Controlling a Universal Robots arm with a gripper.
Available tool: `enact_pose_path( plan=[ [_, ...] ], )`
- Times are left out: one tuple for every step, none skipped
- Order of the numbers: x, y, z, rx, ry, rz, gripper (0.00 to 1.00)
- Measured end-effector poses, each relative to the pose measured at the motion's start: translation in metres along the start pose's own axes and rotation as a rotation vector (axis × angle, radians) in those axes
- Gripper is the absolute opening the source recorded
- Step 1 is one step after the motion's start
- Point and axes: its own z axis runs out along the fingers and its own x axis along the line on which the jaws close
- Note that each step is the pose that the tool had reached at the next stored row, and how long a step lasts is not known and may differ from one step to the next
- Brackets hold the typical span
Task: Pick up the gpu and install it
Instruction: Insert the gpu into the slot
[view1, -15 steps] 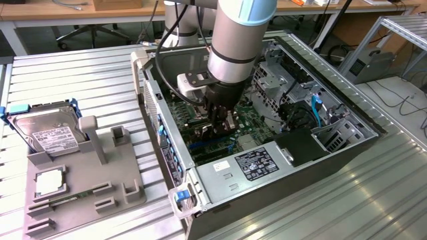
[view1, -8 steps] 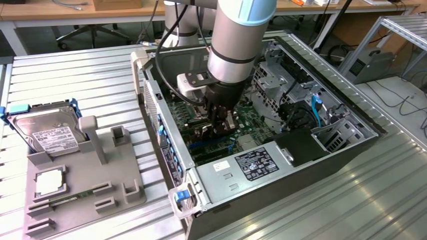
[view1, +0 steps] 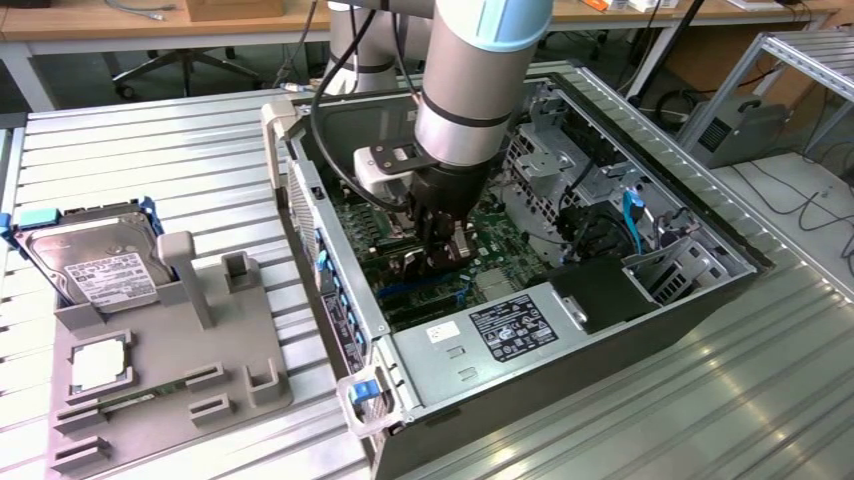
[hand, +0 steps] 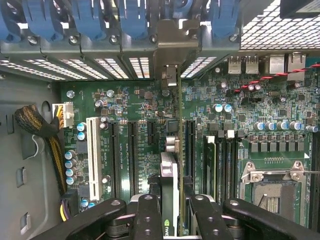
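Your gripper (view1: 447, 240) is down inside the PC case (view1: 315, 230), fingers (hand: 146, 215) pinched narrow on the gpu (hand: 169, 172), one on each face of the card. The gpu hangs edge-down directly under the tool, so there's no sideways offset to close. Its long axis runs parallel to the expansion slots (hand: 132, 160) on the motherboard (hand: 140, 102), with the bracket end pointing at the rear slot covers (hand: 145, 65). The wrist view puts it just beside a black slot. Can't tell if the card's edge is in a slot or just above one. Hard drive (view1: 94, 262) sits on the grey tray (view1: 254, 380) at the exterior view's left, well apart.
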Motion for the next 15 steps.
enact_pose_path(
  plan=[
    [0.0000, 0.0000, 0.0000, 0.0000, 0.0000, 0.000, 0.27],
    [0.0000, 0.0000, 0.0000, -0.0001, 0.0001, 0.000, 0.27],
    [-0.0001, 0.0001, 0.0005, 0.0000, 0.0000, 0.000, 0.27],
    [-0.0001, 0.0004, 0.0010, 0.0000, 0.0000, 0.000, 0.27],
    [-0.0001, 0.0020, 0.0024, 0.0000, 0.0000, 0.000, 0.27],
    [-0.0001, 0.0021, 0.0025, -0.0003, 0.0000, -0.010, 0.27],
    [-0.0001, 0.0022, 0.0025, -0.0005, -0.0001, -0.023, 0.27],
    [-0.0001, 0.0021, 0.0025, -0.0010, -0.0001, -0.042, 0.27],
    [-0.0001, 0.0021, 0.0026, -0.0012, -0.0002, -0.050, 0.27],
    [-0.0001, 0.0022, 0.0020, -0.0012, -0.0032, -0.050, 0.27],
    [0.0008, 0.0022, 0.0008, -0.0010, -0.0069, -0.050, 0.27],
    [0.0015, 0.0021, -0.0012, -0.0008, -0.0073, -0.049, 0.27],
    [0.0029, 0.0022, -0.0008, -0.0005, -0.0050, -0.037, 0.27],
    [0.0029, 0.0030, 0.0003, -0.0004, -0.0050, -0.032, 0.27],
    [0.0029, 0.0036, 0.0016, -0.0004, -0.0050, -0.031, 0.27]
  ],
)
